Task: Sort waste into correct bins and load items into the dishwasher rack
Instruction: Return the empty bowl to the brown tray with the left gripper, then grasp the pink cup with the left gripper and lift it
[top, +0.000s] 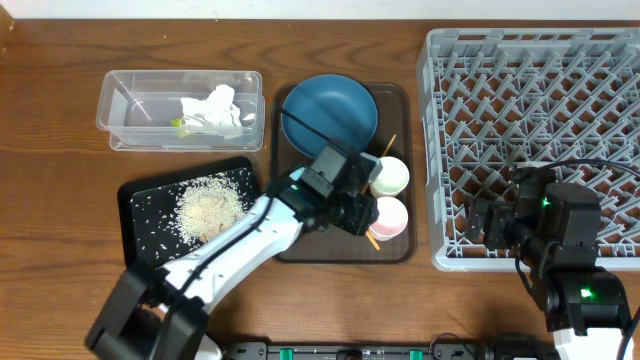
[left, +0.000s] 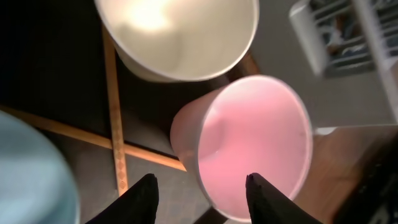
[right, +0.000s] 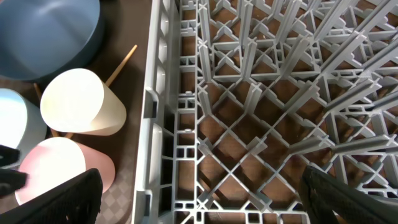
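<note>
My left gripper (top: 355, 215) is open over the brown serving tray. In the left wrist view its fingers (left: 199, 186) straddle the near rim of the pink cup (left: 255, 143) (top: 390, 217). The pale green cup (left: 180, 31) (top: 390, 176) stands beside it. Two chopsticks (left: 114, 112) lie crossed on the tray. The pale-blue bowl (left: 25, 174) is at the left edge. The wide blue dish (top: 330, 110) sits at the tray's far end. My right gripper (top: 485, 222) (right: 200, 174) is wide open and empty over the front-left corner of the grey rack (top: 530, 130) (right: 249, 93).
The clear tub (top: 120, 110) at the back left holds white tissue (top: 215, 110) and a yellow-green wrapper (top: 180, 124). The black tray (top: 140, 195) holds rice grains (top: 207, 210). The brown serving tray (top: 400, 250) lies between the black tray and the rack.
</note>
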